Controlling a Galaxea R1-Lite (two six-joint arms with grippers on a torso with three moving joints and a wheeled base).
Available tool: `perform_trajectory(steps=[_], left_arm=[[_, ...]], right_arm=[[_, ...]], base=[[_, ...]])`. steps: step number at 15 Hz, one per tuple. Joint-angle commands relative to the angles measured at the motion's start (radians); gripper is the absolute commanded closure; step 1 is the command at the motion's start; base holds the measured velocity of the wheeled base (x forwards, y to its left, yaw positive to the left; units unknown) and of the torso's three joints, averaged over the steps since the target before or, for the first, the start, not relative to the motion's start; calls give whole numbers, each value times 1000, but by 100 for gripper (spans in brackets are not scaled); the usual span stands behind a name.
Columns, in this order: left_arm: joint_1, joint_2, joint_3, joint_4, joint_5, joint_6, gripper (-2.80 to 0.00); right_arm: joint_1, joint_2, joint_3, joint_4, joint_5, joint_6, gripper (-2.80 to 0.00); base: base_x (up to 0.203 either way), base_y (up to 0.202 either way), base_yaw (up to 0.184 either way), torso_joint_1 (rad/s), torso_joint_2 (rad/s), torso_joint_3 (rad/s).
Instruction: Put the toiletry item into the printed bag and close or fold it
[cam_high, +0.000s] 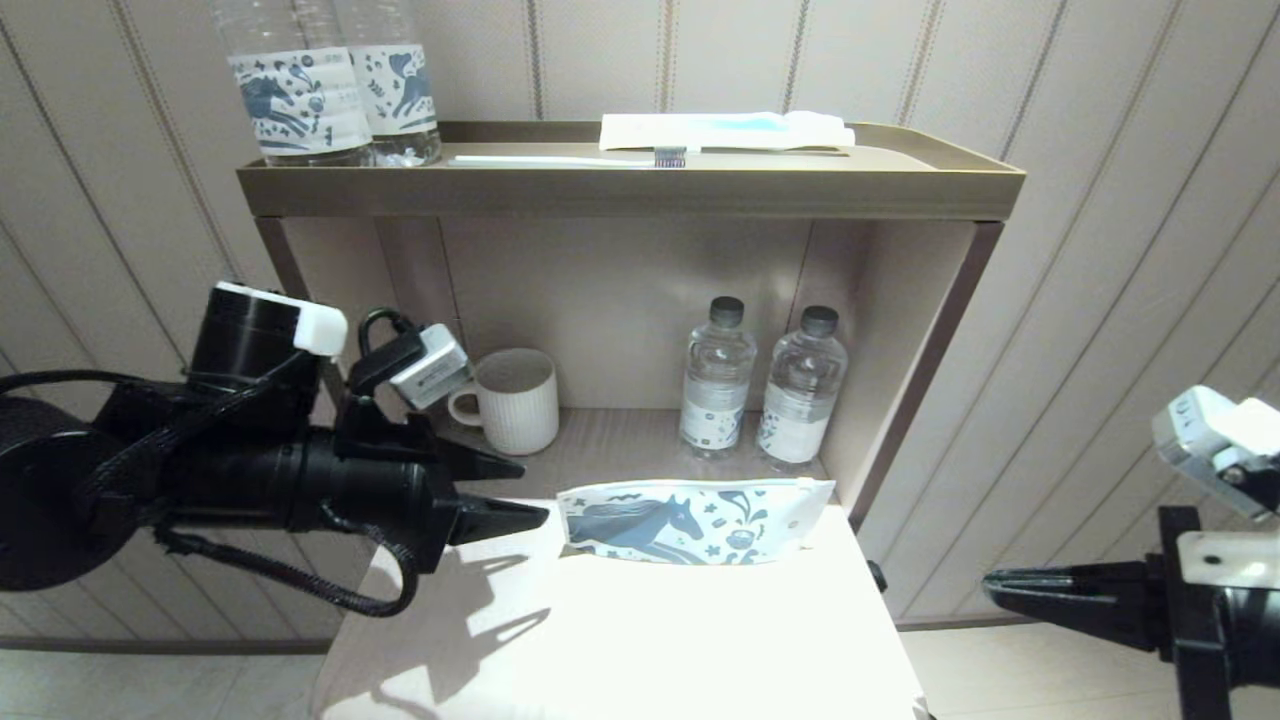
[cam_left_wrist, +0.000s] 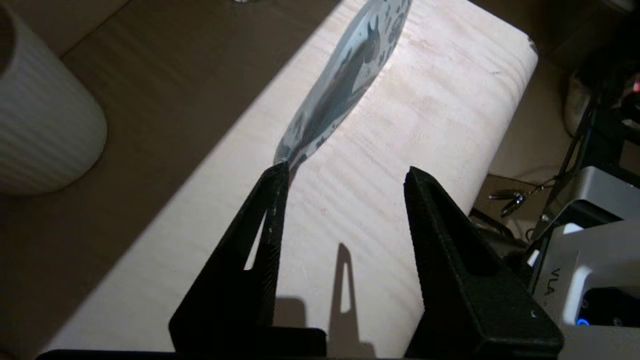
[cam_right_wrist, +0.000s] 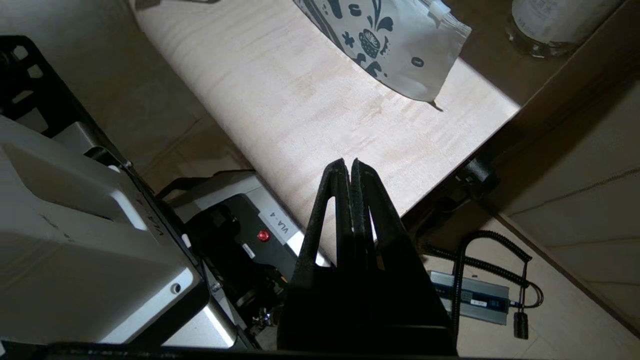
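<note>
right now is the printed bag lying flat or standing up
Standing up: the printed bag rests on its edge on the table.

We list, placed against the wooden shelf unit (cam_high: 640, 190): on its top tray, two clear labelled bottles (cam_high: 330, 90), a toothbrush (cam_high: 570, 159) and a white-and-blue packet (cam_high: 725, 128); in its open niche below, a ribbed white mug (cam_high: 515, 400) and two dark-capped water bottles (cam_high: 760, 385).
</note>
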Motion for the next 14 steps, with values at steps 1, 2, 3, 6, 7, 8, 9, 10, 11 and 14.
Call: perform_trajectory(steps=[1, 2, 3, 6, 7, 8, 9, 10, 11, 14], left_arm=[[0, -147, 63, 11, 20, 7, 0], [2, -221, 89, 32, 50, 8, 0], [7, -295, 104, 69, 81, 9, 0], [62, -538, 95, 289, 154, 7, 0], [85, -621, 72, 382, 174, -4, 0], [106, -706, 43, 475, 203, -36, 0], [121, -786, 22, 555, 244, -85, 0], [130, -861, 15, 619, 297, -129, 0], [136, -939, 27, 666, 365, -158, 0], [145, -1151, 133, 749, 574, -198, 0]], right_arm=[[-3, -70, 4, 5, 1, 31, 0], [-14, -106, -1, 28, -1, 45, 0], [-34, -140, -19, 92, -2, 50, 0], [-130, -256, -85, 304, -3, 58, 0], [-165, -299, -92, 347, -3, 61, 0], [-196, -345, -94, 394, -3, 69, 0], [-217, -392, -87, 436, -5, 77, 0], [-228, -437, -52, 461, -13, 81, 0], [-231, -489, 3, 473, -26, 83, 0], [-236, -629, 143, 506, -68, 109, 0]], base=[[0, 0, 0, 0, 0, 0], [0, 0, 0, 0, 0, 0], [0, 0, 0, 0, 0, 0], [0, 0, 0, 0, 0, 0], [0, 0, 0, 0, 0, 0], [0, 0, 0, 0, 0, 0], [0, 0, 0, 0, 0, 0], [0, 0, 0, 0, 0, 0], [0, 0, 0, 0, 0, 0], [0, 0, 0, 0, 0, 0]])
